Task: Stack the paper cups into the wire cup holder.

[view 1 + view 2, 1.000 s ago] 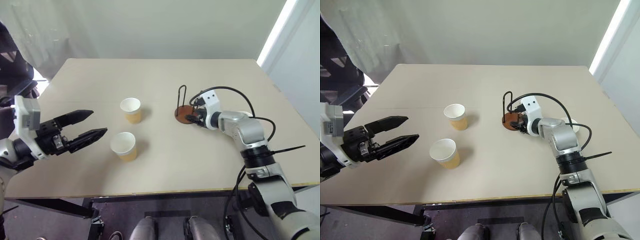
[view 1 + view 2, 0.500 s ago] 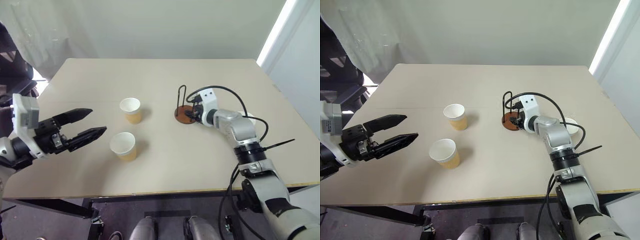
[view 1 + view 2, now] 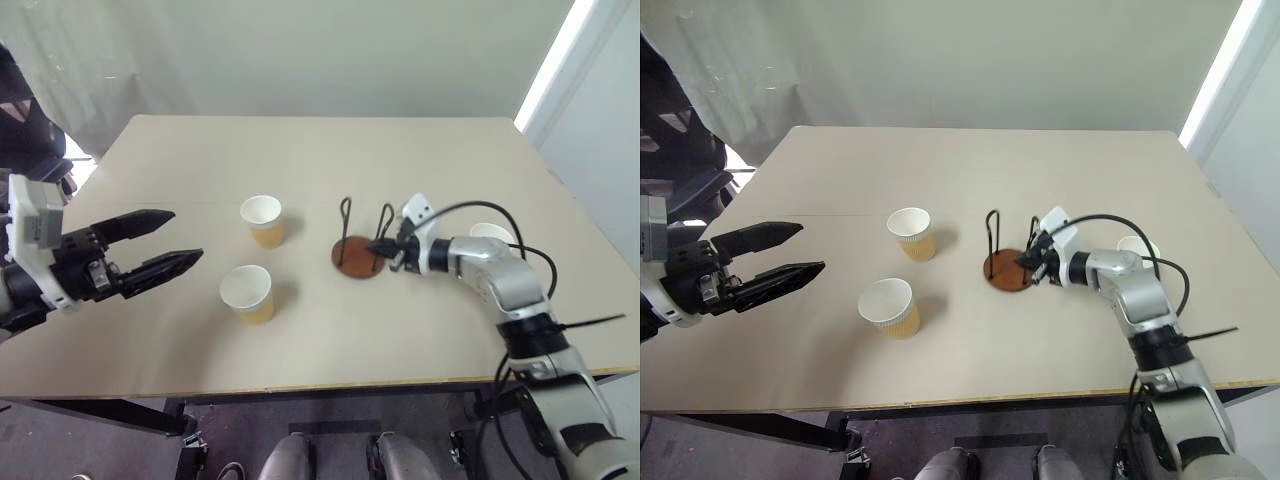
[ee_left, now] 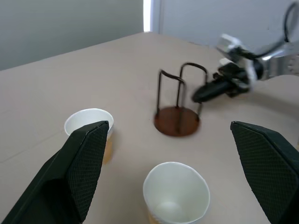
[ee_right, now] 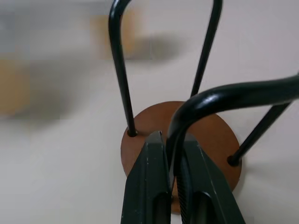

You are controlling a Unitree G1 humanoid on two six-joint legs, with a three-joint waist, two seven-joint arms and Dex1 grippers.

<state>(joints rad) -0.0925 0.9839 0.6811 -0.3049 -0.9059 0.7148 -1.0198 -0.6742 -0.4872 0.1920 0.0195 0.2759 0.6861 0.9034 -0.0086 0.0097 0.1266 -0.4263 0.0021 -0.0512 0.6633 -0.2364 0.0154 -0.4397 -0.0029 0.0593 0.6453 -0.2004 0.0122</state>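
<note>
The right gripper (image 5: 174,184) is clamped on the near loop of the wire cup holder (image 3: 357,258), which stands upright just beside the two paper cups (image 3: 261,221) (image 3: 247,292), so any repositioning should keep its base flat, while the left gripper (image 3: 167,239) hangs apart

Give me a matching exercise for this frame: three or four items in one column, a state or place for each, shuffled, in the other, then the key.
1. left gripper
2. right gripper
3. wire cup holder
4. third paper cup

A. beyond the right forearm
B. pinched by one wire loop
C. open, holding nothing
D. shut on a wire loop

Pairs: 1-C, 2-D, 3-B, 4-A
</note>
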